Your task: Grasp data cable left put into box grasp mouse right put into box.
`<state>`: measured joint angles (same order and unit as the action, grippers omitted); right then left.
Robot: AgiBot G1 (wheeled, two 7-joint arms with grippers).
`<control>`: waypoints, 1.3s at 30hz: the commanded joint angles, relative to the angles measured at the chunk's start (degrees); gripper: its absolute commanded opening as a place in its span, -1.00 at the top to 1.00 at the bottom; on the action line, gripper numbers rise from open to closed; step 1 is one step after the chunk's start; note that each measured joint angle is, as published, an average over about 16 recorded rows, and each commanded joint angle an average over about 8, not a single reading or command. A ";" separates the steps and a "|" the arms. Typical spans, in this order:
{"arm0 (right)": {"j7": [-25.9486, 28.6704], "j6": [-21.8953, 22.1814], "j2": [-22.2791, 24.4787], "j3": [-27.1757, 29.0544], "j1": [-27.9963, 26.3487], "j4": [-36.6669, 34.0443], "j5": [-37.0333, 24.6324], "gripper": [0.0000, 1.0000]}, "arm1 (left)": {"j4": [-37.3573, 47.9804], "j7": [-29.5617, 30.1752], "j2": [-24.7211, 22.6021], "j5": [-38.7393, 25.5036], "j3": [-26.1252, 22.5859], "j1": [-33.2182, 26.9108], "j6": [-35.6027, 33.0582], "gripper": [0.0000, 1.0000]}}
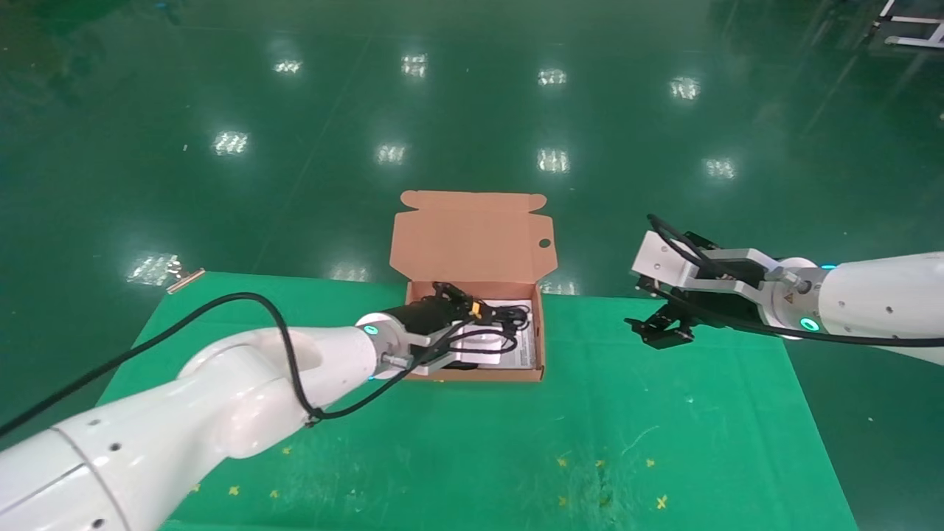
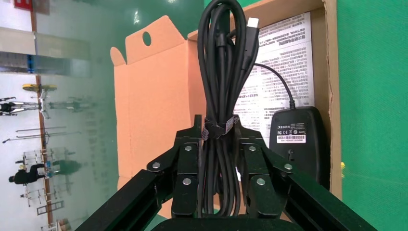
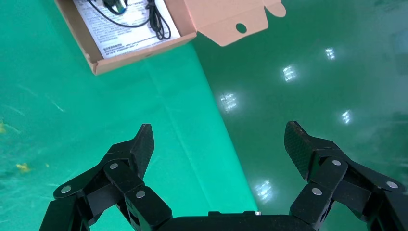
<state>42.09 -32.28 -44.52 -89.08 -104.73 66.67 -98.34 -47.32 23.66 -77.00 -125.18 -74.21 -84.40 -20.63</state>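
My left gripper [image 1: 451, 301] is shut on the data cable [image 2: 226, 72], a black bundle tied with a strap, and holds it over the open box [image 1: 542, 346]. In the left wrist view my left gripper [image 2: 220, 122] grips the bundle just below the strap. The silver plug points toward the box's right end. The mouse [image 2: 298, 144] lies inside the box on the white printed sheet [image 2: 284, 57], label side up, with its thin cord running off it. My right gripper [image 1: 660, 328] is open and empty above the mat, right of the box; it also shows in the right wrist view [image 3: 219, 139].
The green mat [image 1: 590, 442] covers the table, with small yellow marks [image 1: 660, 501] near the front. The mat's back edge [image 3: 226, 144] runs under my right gripper, with glossy green floor beyond. A small clip [image 1: 184, 279] sits at the back left corner.
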 commanded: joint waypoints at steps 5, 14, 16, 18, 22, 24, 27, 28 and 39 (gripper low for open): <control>-0.19 0.01 0.19 0.40 -1.08 0.44 -0.26 -1.00 | -2.50 0.44 1.48 1.08 0.22 -0.64 -0.31 -1.00; -2.15 -1.95 1.22 1.51 -6.16 2.35 -1.67 -1.00 | -4.54 2.44 3.53 2.46 2.38 -3.47 -0.39 -1.00; -2.93 -2.87 1.29 1.50 -7.24 2.76 -2.13 -1.00 | -4.86 2.69 3.88 2.52 2.73 -3.98 -0.33 -1.00; -3.61 -3.80 1.30 1.40 -8.14 3.15 -2.62 -1.00 | -5.09 2.80 4.17 2.63 2.98 -4.23 -0.38 -1.00; -4.45 -5.34 1.39 2.10 -8.34 3.58 -2.46 -1.00 | -5.66 2.54 5.07 4.26 4.14 -3.80 -1.75 -1.00; -5.02 -6.47 1.55 3.42 -7.53 3.73 -1.45 -1.00 | -6.17 2.19 5.98 6.13 5.42 -3.19 -3.26 -1.00; -6.20 -8.64 1.92 6.62 -5.15 3.86 1.23 -1.00 | -7.18 1.43 7.79 10.02 8.07 -1.88 -6.38 -1.00; -6.68 -9.48 2.06 7.88 -4.24 3.91 2.28 -1.00 | -7.55 1.15 8.45 11.43 9.04 -1.40 -7.51 -1.00; -12.15 -19.23 3.71 22.35 6.28 4.58 14.31 -1.00 | -11.78 -2.03 16.03 27.68 20.15 4.07 -20.52 -1.00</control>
<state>29.94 -51.52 -40.81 -66.73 -98.45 71.25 -84.03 -59.10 21.63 -60.97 -97.50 -54.06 -80.32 -41.15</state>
